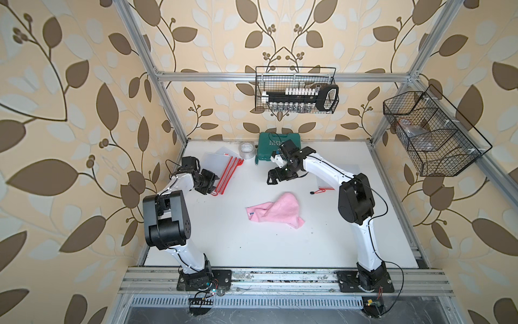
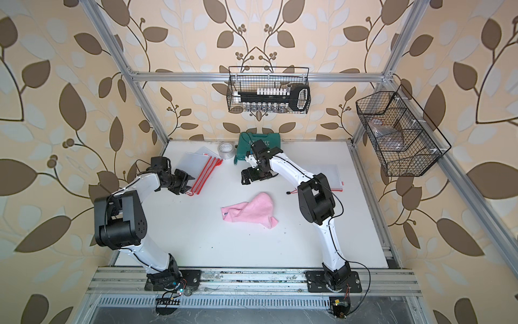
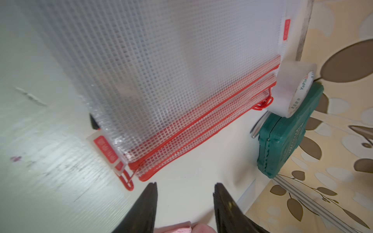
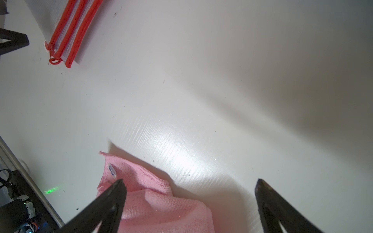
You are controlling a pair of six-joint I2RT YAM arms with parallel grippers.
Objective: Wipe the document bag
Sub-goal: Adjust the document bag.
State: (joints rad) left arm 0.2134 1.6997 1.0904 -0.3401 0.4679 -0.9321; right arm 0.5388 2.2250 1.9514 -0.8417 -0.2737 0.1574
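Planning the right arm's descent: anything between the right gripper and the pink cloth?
Nothing. In both top views only bare white table separates the open right gripper from the pink cloth.

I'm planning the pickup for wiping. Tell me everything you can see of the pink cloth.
The pink cloth is a soft, terry-like towel with a stitched hem and a white tag at one corner. It lies crumpled and partly folded on the white table, midway between the arms. Only the table touches it; the open right gripper hangs close by.
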